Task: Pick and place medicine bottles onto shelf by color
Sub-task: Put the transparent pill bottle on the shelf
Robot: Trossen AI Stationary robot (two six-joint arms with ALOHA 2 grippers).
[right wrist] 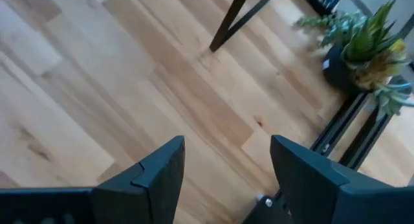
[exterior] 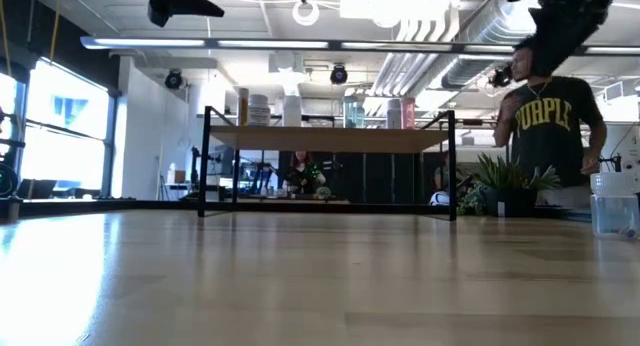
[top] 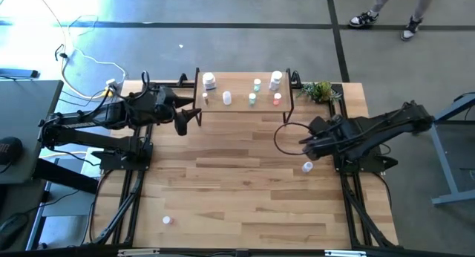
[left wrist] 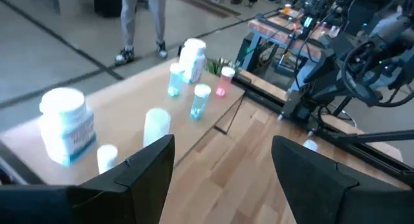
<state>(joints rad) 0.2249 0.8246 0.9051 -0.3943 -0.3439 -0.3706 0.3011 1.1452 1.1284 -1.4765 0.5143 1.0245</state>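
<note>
The shelf (top: 245, 108), a light-wood board on black legs, stands at the table's far side and carries several medicine bottles: two large white ones (top: 209, 81) (top: 276, 80), teal ones (top: 257, 84), a pink one (top: 277, 99) and a small white one (top: 226, 99). The left wrist view shows them too, with a large white bottle (left wrist: 63, 123) closest. One white bottle (top: 307, 166) stands on the table by the right arm, another (top: 167, 220) near the front left. My left gripper (top: 189, 119) (left wrist: 223, 179) hovers open off the shelf's left end. My right gripper (top: 303, 142) (right wrist: 226, 179) hangs open above bare table.
A potted plant (top: 319, 91) (right wrist: 369, 43) sits at the shelf's right end. A black cable loop (top: 286, 134) lies by the right arm. A shelf leg (right wrist: 233, 20) shows ahead of the right gripper. A person (exterior: 550, 126) stands behind the table. The table's middle (top: 237, 183) is bare wood.
</note>
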